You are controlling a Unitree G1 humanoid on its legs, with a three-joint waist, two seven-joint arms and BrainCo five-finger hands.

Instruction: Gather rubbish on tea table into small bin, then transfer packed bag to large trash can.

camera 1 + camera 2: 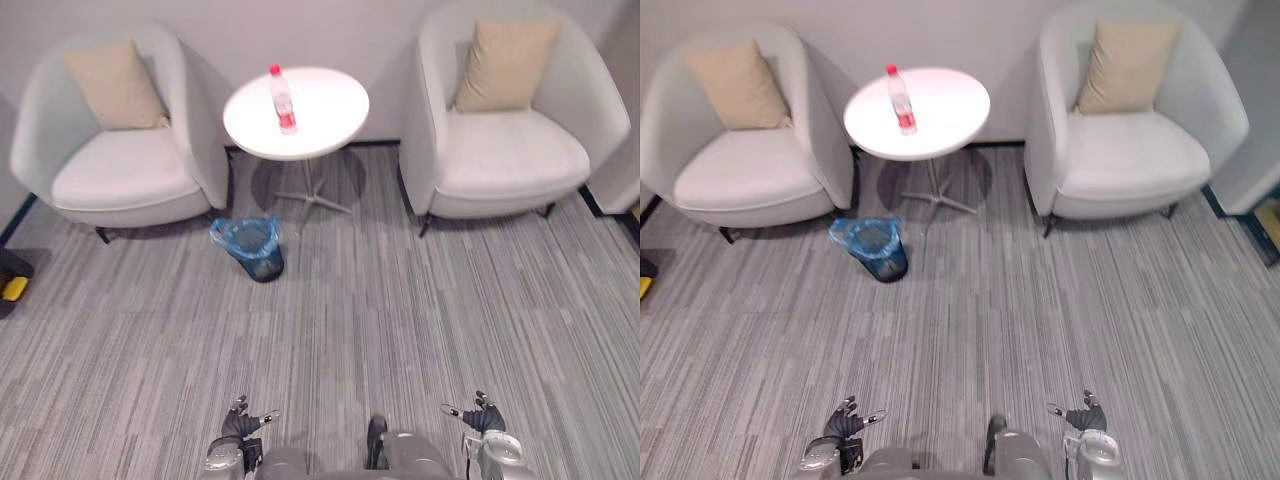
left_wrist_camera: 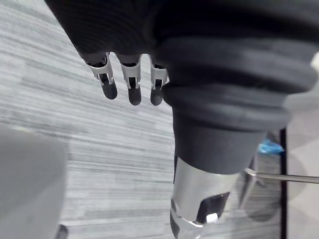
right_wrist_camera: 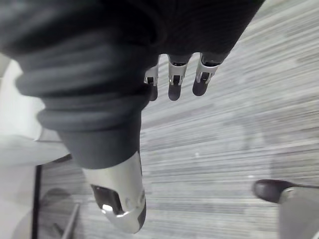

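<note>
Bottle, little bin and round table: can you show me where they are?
bottle point(image 1: 281, 98): left eye view, on its clear middle, above the red label.
small bin point(image 1: 264, 267): left eye view, on its dark side wall, below the blue bag.
round table point(image 1: 325, 110): left eye view, on its bare white top.

Carpet point(image 1: 400, 300) under my fingers point(image 2: 130, 82) is grey, streaked with thin lighter and darker lines. The fingers are silver with dark tips, and the ribbed cover point(image 2: 214, 59) behind them is black. Way out past my fingertips there's a white round table point(image 1: 335, 125), a clear bottle point(image 1: 283, 100) with a red cap and label, and a dark bin point(image 1: 263, 266) lined with a blue bag point(image 1: 240, 232). Left armchair point(image 1: 120, 175) and right armchair point(image 1: 515, 155) are pale grey, with a tan left cushion point(image 1: 115, 85) and right cushion point(image 1: 505, 65).
</note>
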